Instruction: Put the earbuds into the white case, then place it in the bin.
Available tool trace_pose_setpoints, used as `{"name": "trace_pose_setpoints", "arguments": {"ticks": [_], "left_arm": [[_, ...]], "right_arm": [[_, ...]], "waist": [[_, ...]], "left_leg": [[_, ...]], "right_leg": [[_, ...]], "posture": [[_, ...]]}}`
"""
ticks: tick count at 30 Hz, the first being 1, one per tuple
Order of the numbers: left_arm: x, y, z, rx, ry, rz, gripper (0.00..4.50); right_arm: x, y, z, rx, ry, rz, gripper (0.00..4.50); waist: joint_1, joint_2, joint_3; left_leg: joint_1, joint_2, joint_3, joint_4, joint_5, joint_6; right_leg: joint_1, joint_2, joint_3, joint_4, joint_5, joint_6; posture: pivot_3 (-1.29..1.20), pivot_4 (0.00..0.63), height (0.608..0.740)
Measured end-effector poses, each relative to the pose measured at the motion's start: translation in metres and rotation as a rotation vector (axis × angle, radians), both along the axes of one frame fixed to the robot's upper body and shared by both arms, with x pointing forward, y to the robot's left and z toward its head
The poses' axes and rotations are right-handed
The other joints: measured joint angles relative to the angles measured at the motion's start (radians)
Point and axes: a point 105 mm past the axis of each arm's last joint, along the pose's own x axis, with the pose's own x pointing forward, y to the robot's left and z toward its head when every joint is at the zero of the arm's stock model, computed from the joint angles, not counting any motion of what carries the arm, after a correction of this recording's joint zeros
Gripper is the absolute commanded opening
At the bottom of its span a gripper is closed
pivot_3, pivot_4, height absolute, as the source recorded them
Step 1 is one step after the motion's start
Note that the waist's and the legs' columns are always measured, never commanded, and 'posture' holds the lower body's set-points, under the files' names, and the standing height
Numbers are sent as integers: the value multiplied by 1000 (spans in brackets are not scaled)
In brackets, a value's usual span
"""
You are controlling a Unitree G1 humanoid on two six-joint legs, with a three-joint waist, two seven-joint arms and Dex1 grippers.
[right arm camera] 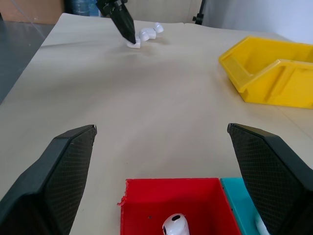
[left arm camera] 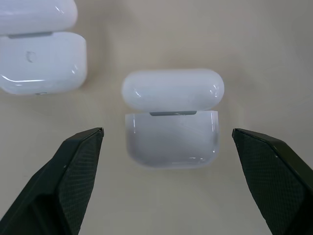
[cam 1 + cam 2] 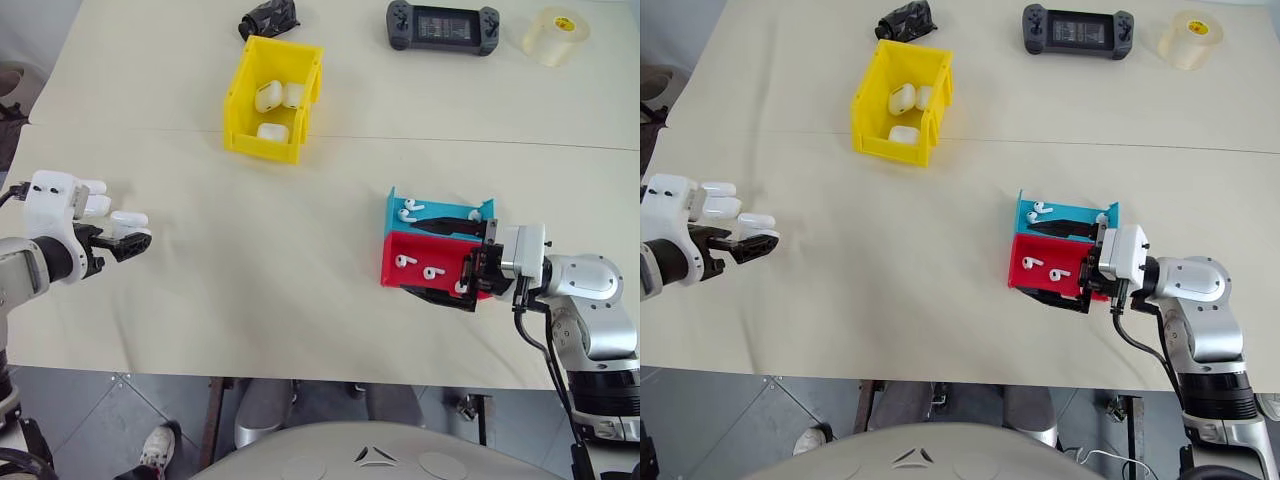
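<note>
While three filled cases sit in the yellow bin [image 3: 268,100], earbuds [image 3: 414,207] remain in the trays [image 3: 436,240] between the right gripper's [image 3: 447,262] wide, empty jaws, and the left gripper [image 2: 166,142] straddles an open white case [image 2: 171,117], ungripped.

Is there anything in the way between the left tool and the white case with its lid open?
Nothing visible. The left tool is open, and the case lies on the table just ahead of the gap between its fingers.
</note>
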Motion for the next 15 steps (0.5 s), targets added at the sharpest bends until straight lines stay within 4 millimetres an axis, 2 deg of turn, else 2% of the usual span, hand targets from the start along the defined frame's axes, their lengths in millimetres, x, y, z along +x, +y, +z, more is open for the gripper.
{"name": "trace_pose_setpoints", "arguments": {"ticks": [5, 14, 15], "left_arm": [[15, -3, 0, -20, 14, 4, 4483], [16, -2, -1, -6, 43, -11, 4483], [15, -1, -1, -3, 48, -11, 4299]], "right_arm": [[1, 10, 4, 64, -8, -29, 4500], [5, 13, 12, 98, -19, -73, 4500], [5, 14, 12, 102, -17, -73, 4500]], "waist": [[4, 0, 0], [2, 0, 0], [2, 0, 0]], "left_leg": [[0, -1, 0, 0, 0, 0], [0, -1, 0, 0, 1, -1], [0, -1, 0, 0, 1, -1]], "right_leg": [[-1, 0, 0, 2, 0, 0], [-1, 0, 0, 4, 0, 0], [-1, 0, 0, 4, 0, 0]], "posture": [[0, 150, 740], [0, 150, 740], [0, 150, 740]]}}
